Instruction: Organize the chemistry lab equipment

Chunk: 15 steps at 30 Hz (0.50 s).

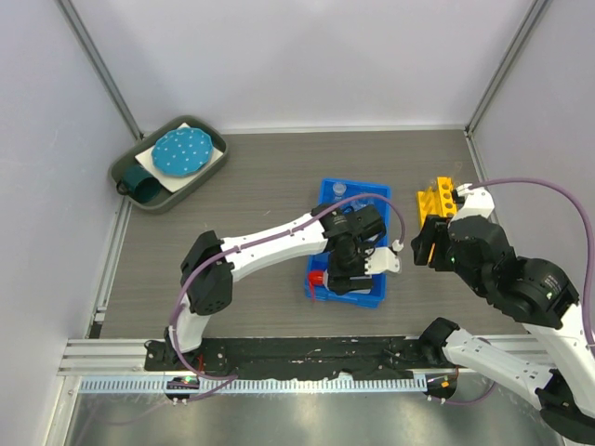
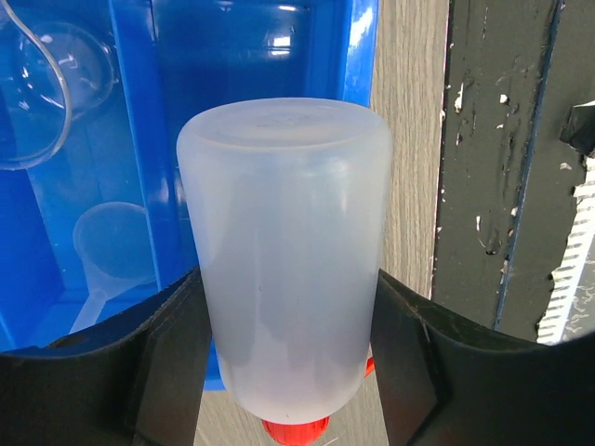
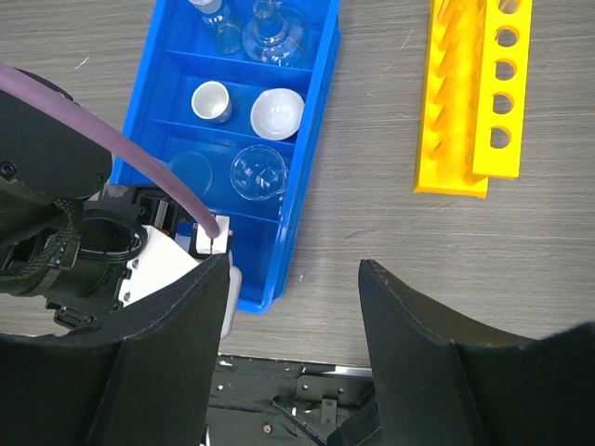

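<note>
Currently the left fingers (image 2: 158, 372) pinch a translucent plastic bottle with a red cap (image 2: 284, 260) across its body. 1 black finger presses each side, the flat base points away from the wrist and the cap points back toward it. From above, the bottle hangs at the near end of the blue divided plastic bin (image 1: 367, 189), with the red cap showing at the bin's near-left corner. Whether the bottle touches the bin I cannot tell.

The bin sits in the middle of the grey wood-grain desk (image 1: 279, 186), its long side running far to near. Its farthest compartment holds small clear glass flasks (image 3: 271, 32). The next 1 holds 2 small white dishes (image 3: 277, 113) side by side. The third holds a round clear glass vessel (image 3: 258, 172), and the left arm covers part of the nearest.

The right fingers (image 3: 167, 353) are spread wide with nothing between them. They hover above the desk just right of the bin, level with its middle.

A yellow plastic rack with round holes (image 1: 437, 198) lies on the desk right of the bin, apart from it. At the far-left corner stands a dark green tray (image 1: 125, 172) carrying a teal disc with white dots (image 1: 181, 153).
</note>
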Each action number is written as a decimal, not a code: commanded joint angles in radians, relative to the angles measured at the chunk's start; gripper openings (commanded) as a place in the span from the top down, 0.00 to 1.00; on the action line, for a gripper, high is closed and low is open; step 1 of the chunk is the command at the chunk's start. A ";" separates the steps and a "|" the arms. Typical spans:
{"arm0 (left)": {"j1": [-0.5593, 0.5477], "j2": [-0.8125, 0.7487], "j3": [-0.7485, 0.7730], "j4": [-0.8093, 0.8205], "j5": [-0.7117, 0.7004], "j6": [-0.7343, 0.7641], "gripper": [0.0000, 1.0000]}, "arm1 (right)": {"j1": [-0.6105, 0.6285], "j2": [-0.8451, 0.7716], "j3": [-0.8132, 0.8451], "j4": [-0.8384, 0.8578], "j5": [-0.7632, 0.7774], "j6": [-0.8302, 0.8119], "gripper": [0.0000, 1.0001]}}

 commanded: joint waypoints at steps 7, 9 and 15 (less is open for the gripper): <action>-0.006 0.085 0.146 -0.066 0.007 0.063 0.34 | 0.007 -0.017 -0.013 0.032 0.006 0.018 0.37; -0.006 0.112 0.183 -0.088 0.014 0.062 0.34 | 0.007 -0.025 -0.021 0.032 0.004 0.018 0.37; -0.010 0.122 0.180 -0.086 0.020 0.056 0.33 | 0.007 -0.031 -0.036 0.035 0.012 0.015 0.36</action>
